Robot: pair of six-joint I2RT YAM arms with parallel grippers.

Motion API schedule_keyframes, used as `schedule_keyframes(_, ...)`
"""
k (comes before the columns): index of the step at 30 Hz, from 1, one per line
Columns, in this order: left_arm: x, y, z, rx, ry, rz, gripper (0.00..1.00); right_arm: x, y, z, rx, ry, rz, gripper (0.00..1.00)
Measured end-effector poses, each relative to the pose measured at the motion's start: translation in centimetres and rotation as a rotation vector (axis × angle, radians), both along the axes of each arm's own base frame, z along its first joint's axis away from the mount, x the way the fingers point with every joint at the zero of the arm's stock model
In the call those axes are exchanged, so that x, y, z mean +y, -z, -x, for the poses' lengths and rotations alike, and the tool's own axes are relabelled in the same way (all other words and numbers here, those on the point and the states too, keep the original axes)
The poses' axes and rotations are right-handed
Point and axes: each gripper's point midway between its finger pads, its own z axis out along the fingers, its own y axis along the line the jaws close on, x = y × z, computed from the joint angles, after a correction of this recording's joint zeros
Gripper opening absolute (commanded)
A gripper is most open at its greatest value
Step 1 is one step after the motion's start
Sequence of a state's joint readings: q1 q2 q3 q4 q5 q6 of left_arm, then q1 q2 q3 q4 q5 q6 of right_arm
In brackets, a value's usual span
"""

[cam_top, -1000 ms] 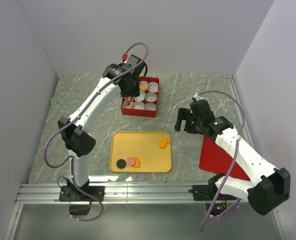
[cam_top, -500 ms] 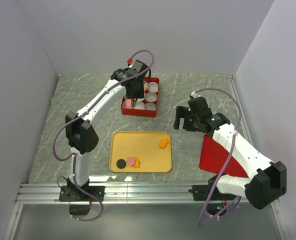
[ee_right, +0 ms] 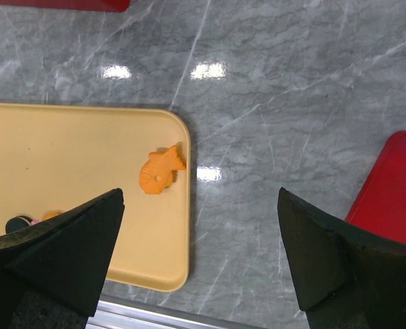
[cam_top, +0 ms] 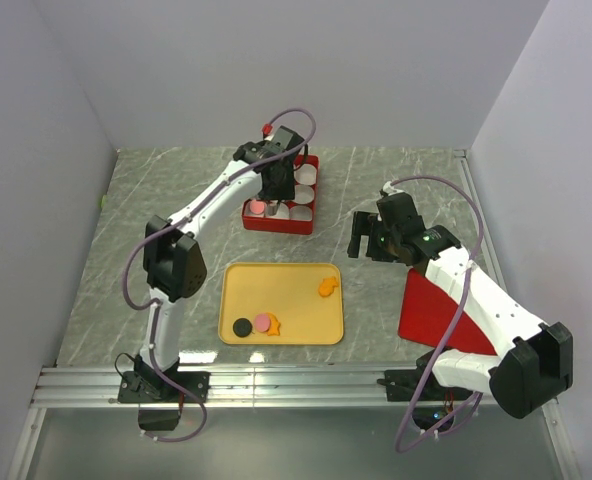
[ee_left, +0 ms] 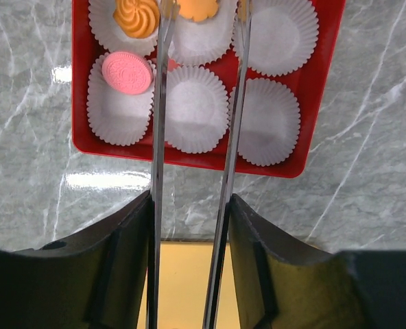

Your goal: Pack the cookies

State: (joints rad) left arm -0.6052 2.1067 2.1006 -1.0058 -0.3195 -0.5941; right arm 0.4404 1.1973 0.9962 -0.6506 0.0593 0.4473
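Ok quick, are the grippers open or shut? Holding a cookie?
Left gripper: open, holding nothing, over the red box.
Right gripper: open, holding nothing.

Left arm [cam_top: 211, 200] reaching far forward, left pincer [ee_left: 201, 20] pointing down, parted. Right arm [cam_top: 476, 290] bent, right pincer [ee_right: 200, 195] spread wide.
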Motion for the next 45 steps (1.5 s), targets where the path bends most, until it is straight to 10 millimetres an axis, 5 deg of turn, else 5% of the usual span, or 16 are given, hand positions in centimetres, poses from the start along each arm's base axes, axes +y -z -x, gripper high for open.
schedule_keyframes(4,-0.1,-0.3,-0.1,0.0,-0.001,-0.001,0.52,0.0,-0.1,0.0,-0.002,0.0,-0.001,1.0)
schedule_keyframes(12,0.9,-4.5,0.6,-0.073,-0.014,0.027,0.52,0.1,-0.4,0.1,-0.011,-0.002,-0.014,1.0)
schedule_keyframes(17,3.6,-7.9,4.5,-0.109,-0.014,0.051,0.51,0.5,-0.6,0.2,-0.009,-0.011,-0.033,0.99)
schedule_keyframes(22,6.4,-9.0,10.4,-0.116,-0.005,0.075,0.52,1.0,-1.1,0.3,-0.018,-0.017,-0.072,1.0)
schedule_keyframes(32,7.2,-3.0,23.1,0.027,0.1,0.117,0.53,2.3,-0.8,1.3,0.012,-0.04,-0.124,0.99)
schedule_keyframes(45,6.3,1.3,31.2,0.208,0.185,0.16,0.52,3.0,0.5,3.0,0.051,-0.039,-0.145,0.99)
